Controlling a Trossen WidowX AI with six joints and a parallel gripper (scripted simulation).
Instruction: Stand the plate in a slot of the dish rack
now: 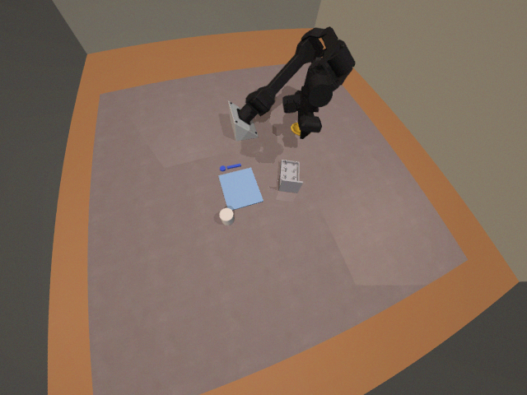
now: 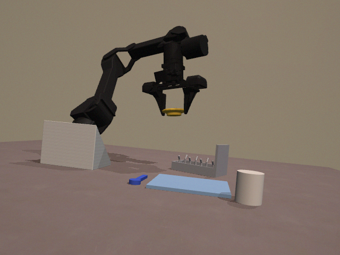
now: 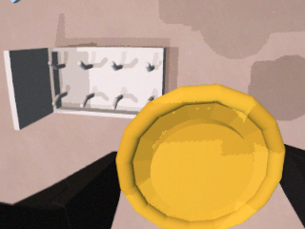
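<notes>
The yellow plate [image 1: 295,128] [image 2: 173,111] [image 3: 202,167] is held level, face up, high above the table. My gripper [image 2: 174,111] [image 3: 197,157] is shut on it, one finger at each side of the rim, and points straight down. The grey dish rack [image 1: 291,186] [image 2: 221,160] [image 3: 30,88] stands on the table, with two rows of short pegs and a tall wall at one end. The plate is not above the rack in the top view. In the wrist view the rack lies at the upper left, one corner hidden behind the plate's rim.
A light blue board [image 1: 240,188] [image 2: 189,185] lies beside the rack. A blue spoon-like object [image 1: 233,166] [image 2: 135,181] lies near one edge of the board, and a cream cylinder [image 1: 226,216] [image 2: 249,187] stands by the board's opposite end. The arm's wedge-shaped base [image 2: 68,145] stands behind.
</notes>
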